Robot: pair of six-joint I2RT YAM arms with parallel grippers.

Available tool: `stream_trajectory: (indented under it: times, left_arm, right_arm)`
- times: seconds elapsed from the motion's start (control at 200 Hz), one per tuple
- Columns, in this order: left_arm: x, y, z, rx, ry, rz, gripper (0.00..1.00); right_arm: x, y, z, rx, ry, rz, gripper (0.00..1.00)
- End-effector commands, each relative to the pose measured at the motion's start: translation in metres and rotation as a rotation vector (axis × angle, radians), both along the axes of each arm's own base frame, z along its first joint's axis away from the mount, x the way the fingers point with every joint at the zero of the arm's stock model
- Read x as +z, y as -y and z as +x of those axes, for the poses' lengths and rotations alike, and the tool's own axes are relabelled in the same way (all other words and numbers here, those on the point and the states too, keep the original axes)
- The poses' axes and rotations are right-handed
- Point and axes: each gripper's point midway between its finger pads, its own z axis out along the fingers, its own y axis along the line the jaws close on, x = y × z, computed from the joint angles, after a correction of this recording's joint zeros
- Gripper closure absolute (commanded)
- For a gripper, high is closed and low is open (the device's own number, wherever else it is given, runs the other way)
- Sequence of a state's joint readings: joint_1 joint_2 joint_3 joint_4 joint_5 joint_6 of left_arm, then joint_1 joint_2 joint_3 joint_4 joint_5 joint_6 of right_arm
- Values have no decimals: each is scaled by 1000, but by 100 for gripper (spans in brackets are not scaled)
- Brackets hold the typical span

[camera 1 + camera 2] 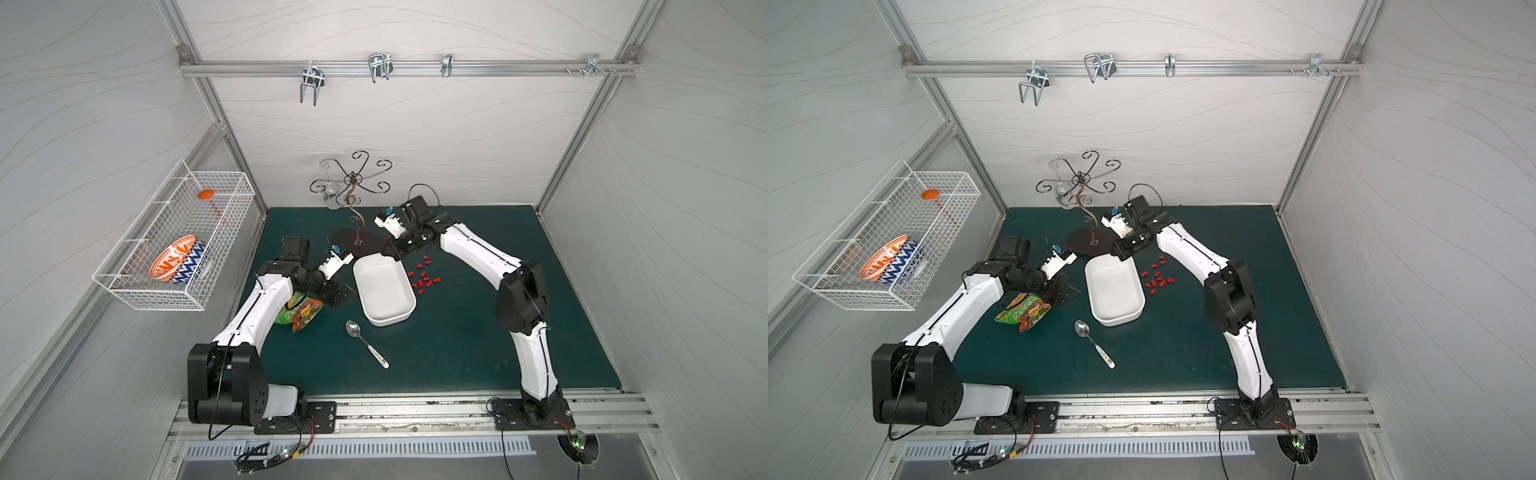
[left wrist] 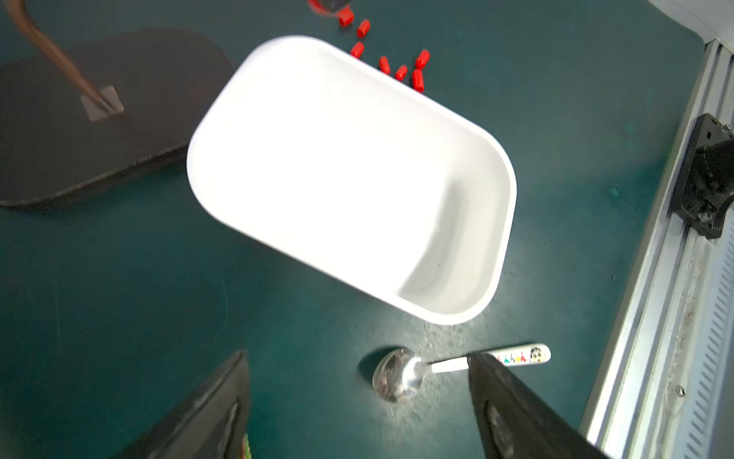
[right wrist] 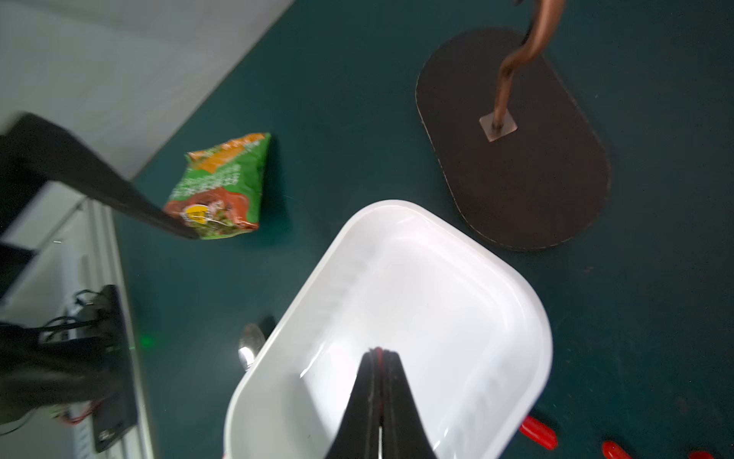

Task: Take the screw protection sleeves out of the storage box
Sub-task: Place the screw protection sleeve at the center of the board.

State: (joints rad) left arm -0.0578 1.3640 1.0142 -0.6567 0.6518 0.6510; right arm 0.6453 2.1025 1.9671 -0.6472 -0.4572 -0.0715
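The white storage box (image 1: 384,291) (image 1: 1115,291) lies on the green mat, and its inside (image 2: 345,171) looks bare. Several red screw protection sleeves (image 1: 424,278) (image 1: 1156,280) (image 2: 401,71) lie scattered on the mat just right of it. My right gripper (image 1: 392,252) (image 3: 378,353) reaches over the box's far end and is shut, with a thin red sleeve (image 3: 378,350) pinched at its tips. My left gripper (image 1: 340,295) (image 2: 357,355) hangs open and holds nothing, left of the box.
A spoon (image 1: 365,343) (image 2: 397,373) lies in front of the box. A green snack bag (image 1: 301,313) (image 3: 222,190) sits under my left wrist. The dark oval base of a curly metal stand (image 1: 357,245) (image 3: 516,159) borders the box's far end. A wire basket (image 1: 124,286) holds a patterned bowl (image 1: 178,259).
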Motion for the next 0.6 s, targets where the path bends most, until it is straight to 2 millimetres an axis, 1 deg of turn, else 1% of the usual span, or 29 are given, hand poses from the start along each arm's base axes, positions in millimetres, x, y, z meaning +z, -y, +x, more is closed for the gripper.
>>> stream_trajectory:
  times: [0.0, 0.065, 0.145, 0.25, 0.33, 0.42, 0.595]
  left_arm:
    - [27, 25, 24, -21, 136, -61, 10]
    - [31, 36, 30, -28, 155, -74, 10]
    - [34, 42, 37, -9, 156, -94, 10]
    - [35, 46, 40, 3, 148, -116, 10]
    - [31, 46, 37, 0, 144, -113, 10]
    - [29, 45, 34, -6, 150, -104, 10]
    - [28, 43, 27, -15, 155, -93, 10]
  right_arm:
    - [13, 29, -19, 24, -116, 50, 99]
    - [11, 52, -14, -6, -99, 24, 98]
    - [1, 86, -4, -69, -77, -33, 98]
    - [-24, 132, 13, -169, -63, -135, 97]
    - [-50, 158, 22, -226, -71, -216, 97]
    - [-79, 174, 29, -263, -79, -301, 96]
    - [-124, 173, 34, -275, -126, -395, 94]
